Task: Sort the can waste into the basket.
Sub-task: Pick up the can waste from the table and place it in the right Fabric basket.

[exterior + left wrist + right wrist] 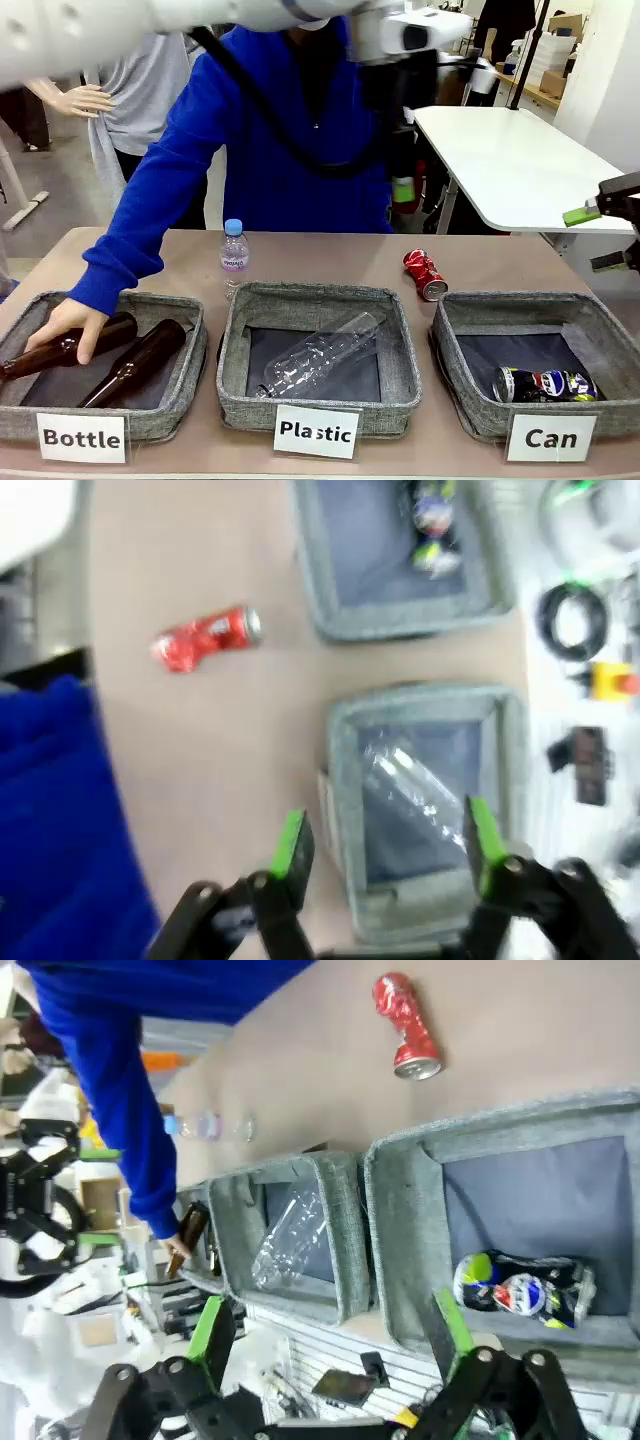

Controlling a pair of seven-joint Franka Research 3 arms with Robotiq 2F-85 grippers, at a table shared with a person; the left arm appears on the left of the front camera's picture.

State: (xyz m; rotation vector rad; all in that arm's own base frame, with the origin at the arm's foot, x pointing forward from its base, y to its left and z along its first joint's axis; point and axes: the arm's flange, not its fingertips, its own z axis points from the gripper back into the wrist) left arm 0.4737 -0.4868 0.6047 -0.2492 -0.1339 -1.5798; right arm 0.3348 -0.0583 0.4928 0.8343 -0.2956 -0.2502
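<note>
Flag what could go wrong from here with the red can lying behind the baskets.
The red can is crumpled and on its side, so it may roll or slip from a pinch. The open left pincer hangs above the Plastic basket, not the Can basket: a mis-sort is possible. The person's sleeve leans over the table, close to that pincer's route.

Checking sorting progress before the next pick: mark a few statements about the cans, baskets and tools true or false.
1. The red can lies inside the Can basket. False: it lies on the table behind that basket.
2. The black-blue can lies in the Can basket. True.
3. The left tool is shut on a can. False: it is open and empty.
4. The person's hand rests on a brown bottle in the Bottle basket. True.
</note>
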